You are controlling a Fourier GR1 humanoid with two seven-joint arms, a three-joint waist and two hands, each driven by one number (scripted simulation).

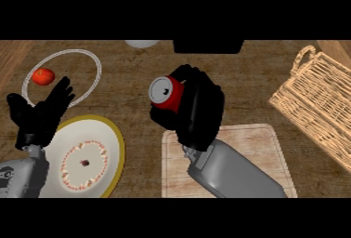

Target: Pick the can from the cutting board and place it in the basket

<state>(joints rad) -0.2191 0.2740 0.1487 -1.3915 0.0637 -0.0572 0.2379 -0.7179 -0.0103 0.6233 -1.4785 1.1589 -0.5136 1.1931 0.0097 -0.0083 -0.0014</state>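
Red can held above the tabletop, just beyond the cutting board.

The right robot hand (195, 109) has its fingers curled round the red can (166, 93), which tilts with its silver top facing left, over the wooden tabletop (130, 93) just past the far edge of the cutting board (257, 153). The wicker basket (319, 107) sits well apart at the right. The left robot hand (37, 114) rests at the left with fingers spread and upright, beside a yellow-rimmed plate (109, 132). Farther back, a white wire ring (96, 69) encircles a red fruit (43, 76).
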